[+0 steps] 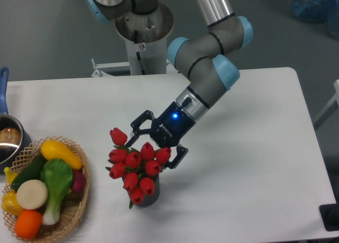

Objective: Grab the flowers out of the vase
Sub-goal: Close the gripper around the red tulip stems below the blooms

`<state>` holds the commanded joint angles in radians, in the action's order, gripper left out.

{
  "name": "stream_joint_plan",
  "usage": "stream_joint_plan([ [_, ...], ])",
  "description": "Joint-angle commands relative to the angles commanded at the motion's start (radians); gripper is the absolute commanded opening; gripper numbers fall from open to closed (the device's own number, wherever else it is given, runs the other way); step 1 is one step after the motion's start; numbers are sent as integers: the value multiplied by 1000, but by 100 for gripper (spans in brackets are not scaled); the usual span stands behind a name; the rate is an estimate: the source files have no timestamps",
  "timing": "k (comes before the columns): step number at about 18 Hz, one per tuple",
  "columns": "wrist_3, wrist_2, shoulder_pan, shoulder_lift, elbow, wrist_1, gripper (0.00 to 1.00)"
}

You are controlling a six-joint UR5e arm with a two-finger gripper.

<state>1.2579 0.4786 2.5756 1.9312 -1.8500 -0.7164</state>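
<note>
The flowers (pixel 135 166), a bunch of red tulip buds with a few green leaves, stand in the dark grey vase (pixel 152 199) near the table's front middle. Only the lower part of the vase shows beneath the buds. My gripper (pixel 150 153) comes down at a slant from the upper right and sits behind the bunch. Its jaws are spread wide. One finger (pixel 136 124) is by the far-left bud, the other finger (pixel 179 154) is at the right side of the bunch. The stems are hidden by the buds.
A wicker basket (pixel 79 200) of colourful vegetables sits at the front left. A metal pot (pixel 9 140) with a blue handle stands at the left edge. The arm's base post (pixel 143 36) rises behind the table's far edge.
</note>
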Motion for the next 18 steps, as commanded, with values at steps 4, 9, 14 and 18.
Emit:
stream_joint_plan([
  [4,3,2,2,15,14,0,100],
  [9,37,2,6,40,32,0,100],
  [14,35,-8,2,37,32,0,100],
  [18,35,-12,0,37,31,0,100],
])
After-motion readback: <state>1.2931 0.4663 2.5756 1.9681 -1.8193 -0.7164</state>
